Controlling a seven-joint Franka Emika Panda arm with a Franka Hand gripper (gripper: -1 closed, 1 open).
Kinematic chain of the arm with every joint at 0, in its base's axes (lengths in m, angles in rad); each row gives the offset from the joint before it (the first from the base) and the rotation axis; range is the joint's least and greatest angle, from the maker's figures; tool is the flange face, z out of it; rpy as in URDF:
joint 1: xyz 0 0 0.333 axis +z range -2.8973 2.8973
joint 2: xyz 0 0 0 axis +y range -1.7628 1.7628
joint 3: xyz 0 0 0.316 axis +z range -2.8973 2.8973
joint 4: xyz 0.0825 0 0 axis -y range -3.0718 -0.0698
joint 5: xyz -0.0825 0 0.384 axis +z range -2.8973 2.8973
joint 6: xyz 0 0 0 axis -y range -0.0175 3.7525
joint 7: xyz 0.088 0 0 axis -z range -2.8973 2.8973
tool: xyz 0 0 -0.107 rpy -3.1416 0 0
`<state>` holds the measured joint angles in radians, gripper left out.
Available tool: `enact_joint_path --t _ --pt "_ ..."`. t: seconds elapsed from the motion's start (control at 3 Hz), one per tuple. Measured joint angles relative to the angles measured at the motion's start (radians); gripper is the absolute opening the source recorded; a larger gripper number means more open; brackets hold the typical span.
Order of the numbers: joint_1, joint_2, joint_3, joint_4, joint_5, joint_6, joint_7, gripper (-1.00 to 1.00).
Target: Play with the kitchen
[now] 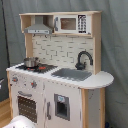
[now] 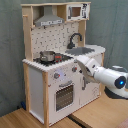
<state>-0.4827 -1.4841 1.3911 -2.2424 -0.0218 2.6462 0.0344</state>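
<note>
The gripper (image 2: 78, 61) sits just right of centre in the second exterior view, in front of the kitchen (image 2: 60, 70), clear of the counter's front edge, beside the stove (image 2: 52, 58). From here I cannot tell how far its fingers are spread or whether they have hold of anything; the white wrist hides them. The arm (image 2: 102, 75) runs back from there toward the lower right of the frame, thick and white, ending in a round joint with a blue light at the right edge.

The kitchen fills the middle of both exterior views, white panels with light-wood sides. In the second exterior view a small metal pot (image 2: 47, 55) stands on the stove at centre left, with the knobs (image 2: 56, 76) on the front panel just below and the oven door (image 2: 63, 95) under them, lower centre. The sink (image 2: 82, 50) is to the right of the stove, and the black faucet (image 2: 75, 38) curves up behind it. The grey hood (image 2: 49, 20) hangs at the top, with a toy microwave (image 2: 76, 11) at the upper right.

In the first exterior view the pot (image 1: 31, 62) is at centre left, the sink (image 1: 71, 74) at centre, the faucet (image 1: 83, 59) right of it, and the hood (image 1: 39, 28) upper left. A pale rounded shape (image 1: 19, 122) shows at the bottom left edge.
</note>
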Motion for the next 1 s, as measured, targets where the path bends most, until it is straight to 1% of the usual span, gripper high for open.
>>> enact_joint_path --t 0.33,0.67,1.0 --pt "0.036 0.0 -0.058 0.002 0.0 -0.056 -0.059 1.0" --pt "0.071 0.001 -0.126 0.007 0.0 -0.127 -0.109 1.0" --pt "0.115 0.002 -0.158 0.022 0.005 -0.225 -0.102 1.0"
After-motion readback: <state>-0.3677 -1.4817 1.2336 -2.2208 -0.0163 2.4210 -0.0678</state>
